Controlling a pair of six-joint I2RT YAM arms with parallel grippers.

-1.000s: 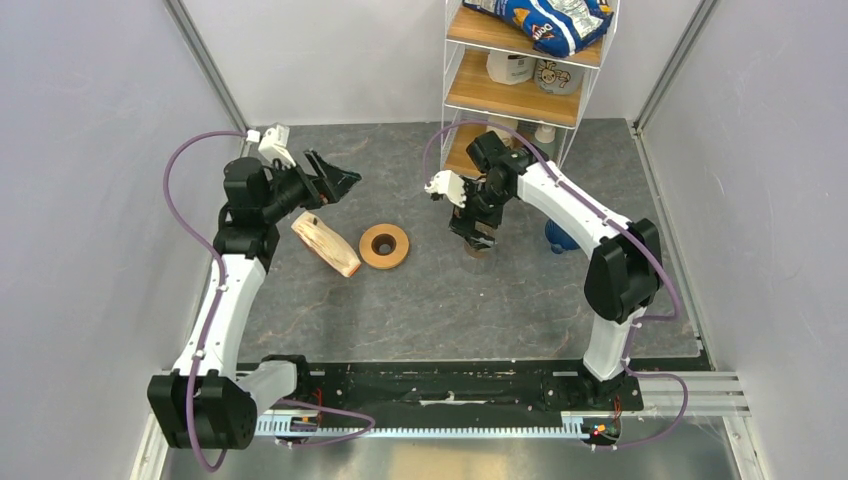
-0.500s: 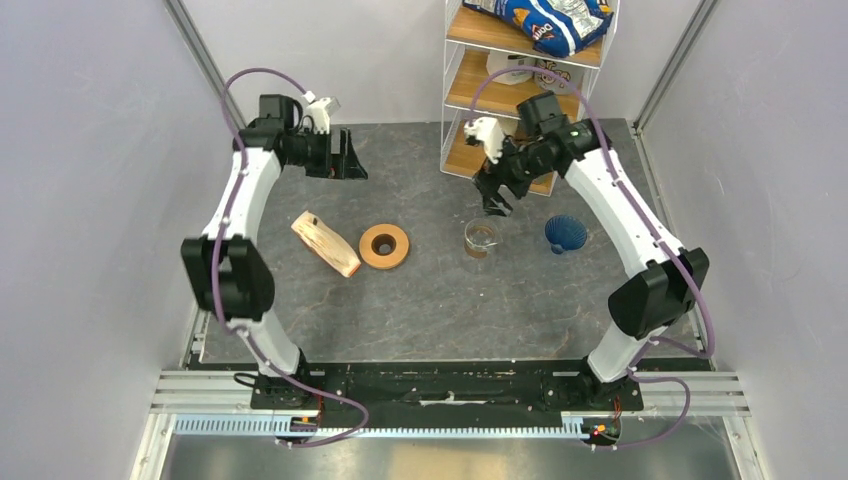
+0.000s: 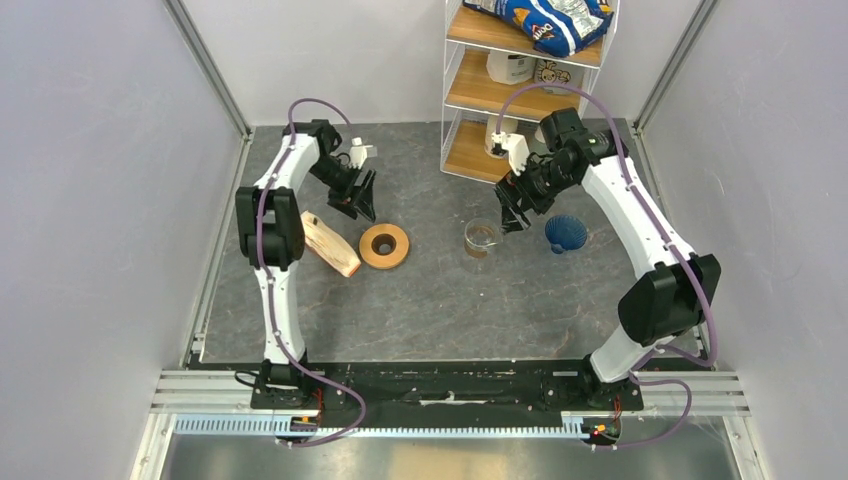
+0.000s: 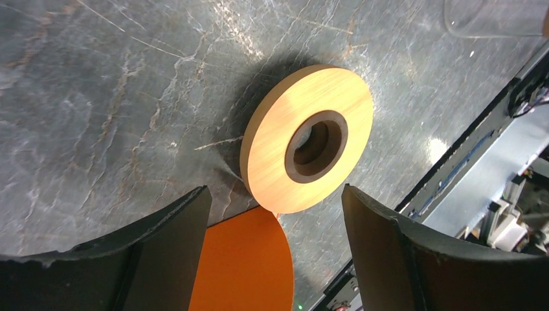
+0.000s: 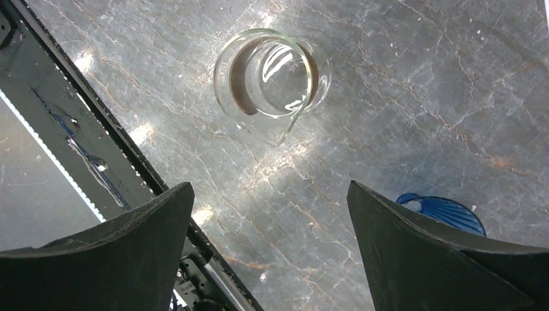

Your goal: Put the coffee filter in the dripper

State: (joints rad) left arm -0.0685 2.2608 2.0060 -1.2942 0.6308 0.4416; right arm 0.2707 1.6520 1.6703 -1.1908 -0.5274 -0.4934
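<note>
Judging by its thin paper, the coffee filter should be almost weightless, floppy and easy to crease or tear. It would best be pinched lightly at its open rim. No single white cone shows apart. The only paper in view is the cream-and-tan paper stack (image 3: 332, 245), lying on its side on the tabletop (image 3: 450, 300) close by the left gripper (image 3: 362, 198), so I cannot tell where the filter itself lies.

The dripper (image 3: 566, 233), ribbed and dark blue, looks rigid and light. It lies just off one finger of the right gripper (image 3: 512, 213), mostly outside its reach. Both grippers have their fingers spread wide with nothing between them.

A flat wooden ring (image 4: 272, 142) lies straight ahead of the left gripper, and a clear glass cup (image 3: 481, 238) ahead of the right.

On the shelf (image 3: 480, 95) behind the right gripper, a blue snack bag (image 3: 545, 18) carries lettering too small and cropped to read.
</note>
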